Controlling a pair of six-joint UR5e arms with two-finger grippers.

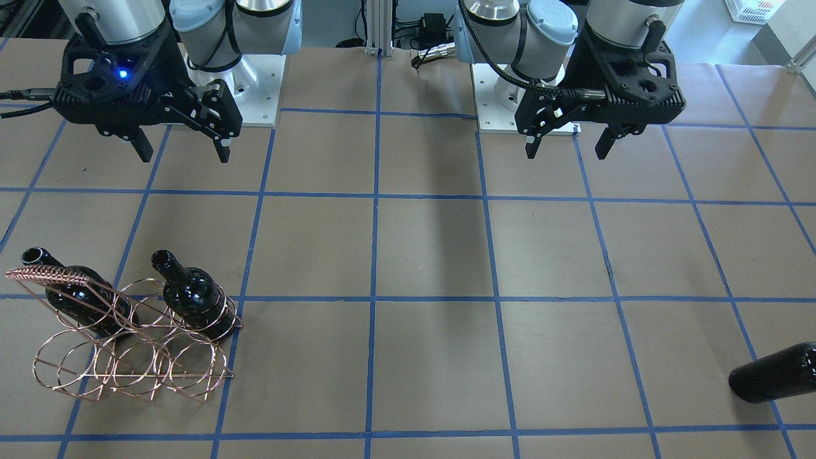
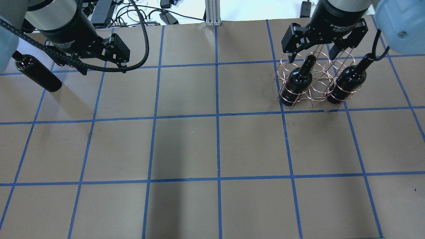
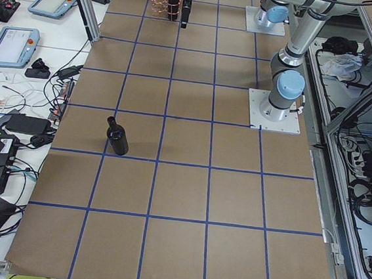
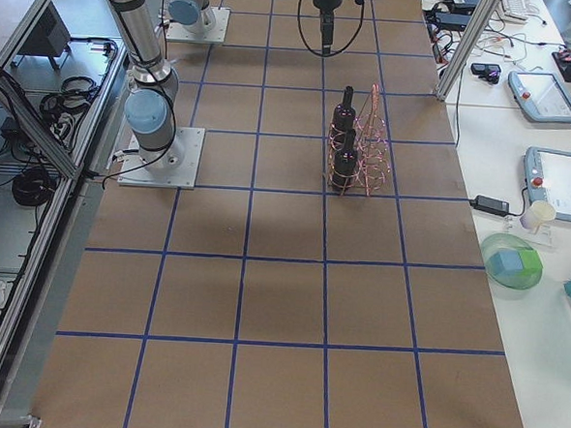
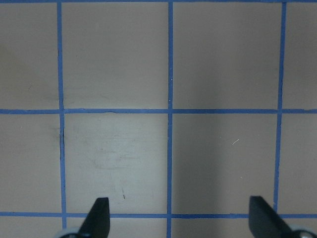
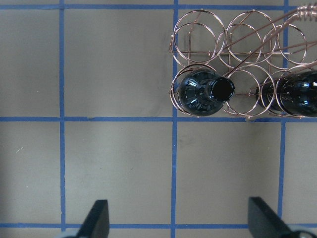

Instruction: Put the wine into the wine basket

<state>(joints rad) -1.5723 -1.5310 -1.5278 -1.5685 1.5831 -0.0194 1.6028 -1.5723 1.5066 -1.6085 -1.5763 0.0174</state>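
Observation:
The copper wire wine basket [image 1: 51, 276] stands on the robot's right side of the table, also in the overhead view [image 2: 317, 89] and the right wrist view [image 6: 233, 51]. Two near-black bottles stand in its outer hoops [image 1: 191, 296] [image 1: 86, 296], with the hoop between them empty. A third wine bottle [image 1: 774, 373] stands alone on the robot's far left [image 2: 36, 73] [image 3: 116, 137]. My left gripper [image 1: 567, 143] is open and empty, high over bare table [image 5: 181, 218]. My right gripper [image 1: 182, 146] is open and empty, raised on the robot's side of the basket [image 6: 179, 218].
The table is brown paper with a blue tape grid [image 2: 217, 116]. The arm bases [image 1: 255, 95] [image 1: 503, 108] sit at the robot's edge. Operator tables with tablets and cables [image 3: 24, 45] lie beyond the far edge.

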